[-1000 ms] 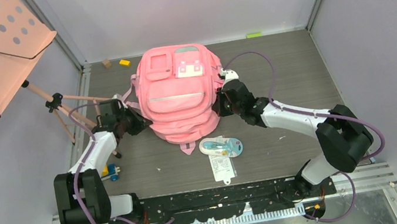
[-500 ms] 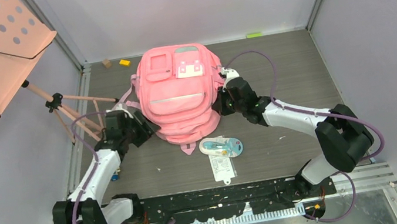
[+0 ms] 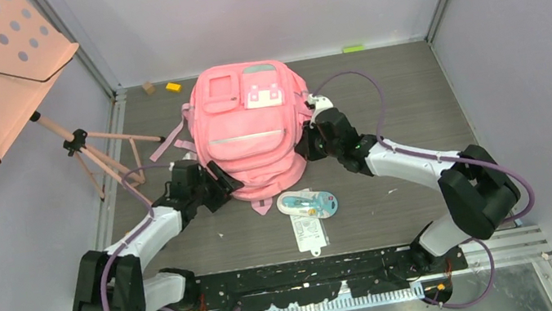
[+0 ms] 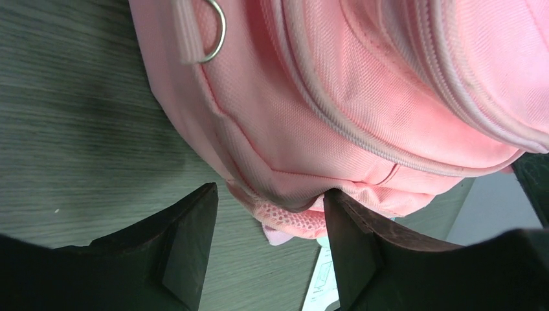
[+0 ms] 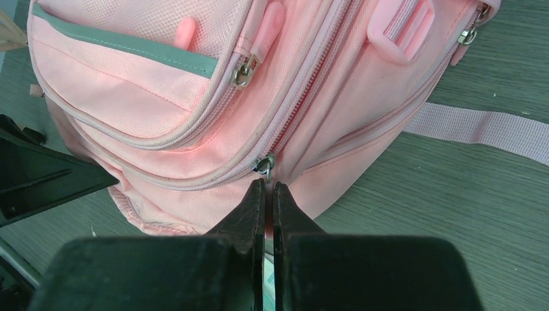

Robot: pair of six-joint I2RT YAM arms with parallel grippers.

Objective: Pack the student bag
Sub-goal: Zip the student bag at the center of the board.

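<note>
Left arm (image 3: 148, 231) and right arm (image 3: 410, 162) have white links, black joints, purple cables, and seemingly plastic black tool fingers (image 4: 188, 246).

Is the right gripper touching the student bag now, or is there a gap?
Touching. The right wrist view shows the right gripper shut just under a metal zipper ring of the student bag, a pink sliver pinched between its fingers.

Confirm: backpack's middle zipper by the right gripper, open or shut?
Shut: right wrist view shows the zipper meshed along its visible length, slider at the near end.
</note>
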